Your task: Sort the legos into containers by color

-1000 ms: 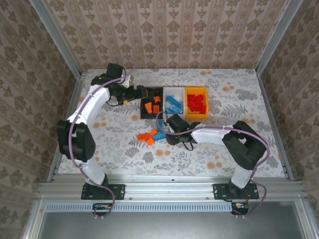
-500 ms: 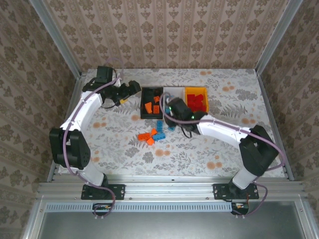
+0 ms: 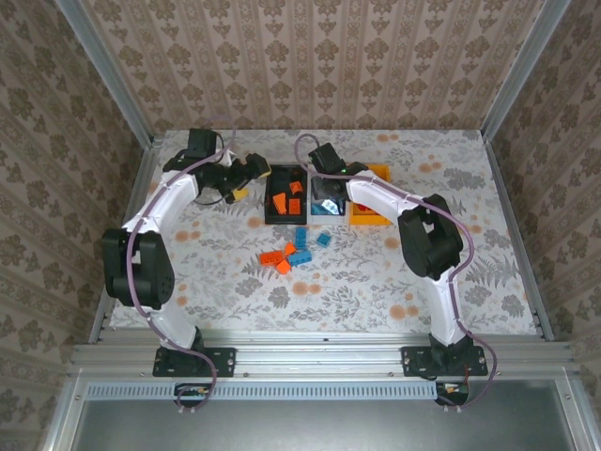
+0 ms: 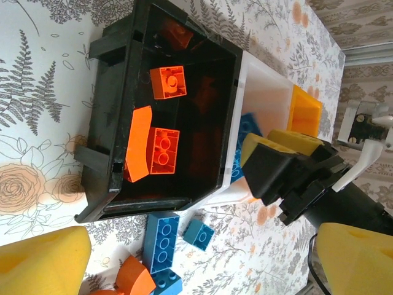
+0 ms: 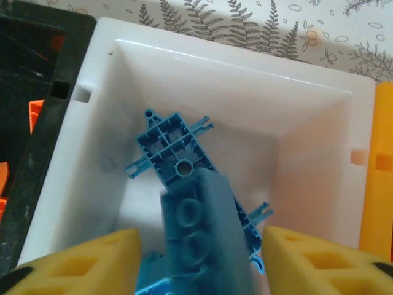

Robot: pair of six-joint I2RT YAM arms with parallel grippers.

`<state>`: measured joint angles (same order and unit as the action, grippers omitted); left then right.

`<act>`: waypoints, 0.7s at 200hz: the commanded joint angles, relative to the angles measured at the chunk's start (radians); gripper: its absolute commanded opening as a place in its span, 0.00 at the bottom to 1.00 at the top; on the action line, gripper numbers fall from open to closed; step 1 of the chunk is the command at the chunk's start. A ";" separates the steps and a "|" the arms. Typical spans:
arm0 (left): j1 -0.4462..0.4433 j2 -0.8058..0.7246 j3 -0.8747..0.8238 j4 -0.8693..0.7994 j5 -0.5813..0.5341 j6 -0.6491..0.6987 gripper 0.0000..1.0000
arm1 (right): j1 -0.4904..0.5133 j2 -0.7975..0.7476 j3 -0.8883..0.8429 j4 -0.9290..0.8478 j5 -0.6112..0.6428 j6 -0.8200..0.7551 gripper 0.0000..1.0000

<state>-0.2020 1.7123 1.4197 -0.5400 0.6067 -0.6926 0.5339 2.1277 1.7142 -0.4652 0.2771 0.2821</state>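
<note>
Right gripper (image 5: 202,261) hangs over the white bin (image 5: 307,104), its 2 yellow pads (image 5: 80,261) parted. A blue brick (image 5: 206,221) sits between them, blurred, with a narrow gap on each side, so neither pad grips it. Below it, inside the same bin, another blue brick (image 5: 175,147) lies underside up. The black bin (image 4: 110,117) touches the white bin's left wall and holds orange bricks (image 4: 163,150). The yellow-orange bin (image 5: 381,178) touches its right wall. Left gripper (image 4: 202,246) hovers beside the black bin, jaws wide apart and empty. On the table (image 3: 451,272), a loose cluster of orange and blue bricks (image 3: 289,256) lies just in front of the bins.
</note>
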 commanded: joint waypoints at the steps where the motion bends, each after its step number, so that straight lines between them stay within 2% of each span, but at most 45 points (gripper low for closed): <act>1: 0.004 -0.005 -0.008 0.019 0.028 -0.023 0.96 | 0.031 -0.119 -0.010 -0.006 -0.007 -0.021 0.62; 35: 0.001 -0.006 -0.016 0.031 0.028 -0.030 0.96 | 0.133 -0.347 -0.256 0.094 0.094 0.043 0.66; 60: -0.006 -0.002 -0.020 0.033 0.028 -0.031 0.96 | 0.214 -0.422 -0.441 0.145 0.160 0.172 0.69; 90: -0.027 0.013 -0.022 0.035 0.028 -0.032 0.96 | 0.251 -0.383 -0.521 0.151 0.156 0.291 0.73; 140: -0.047 0.019 -0.011 0.019 0.028 -0.014 0.96 | 0.247 -0.259 -0.464 0.103 0.127 0.294 0.74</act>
<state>-0.2428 1.7233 1.4075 -0.5190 0.6182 -0.7120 0.7868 1.8320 1.2091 -0.3233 0.3901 0.5400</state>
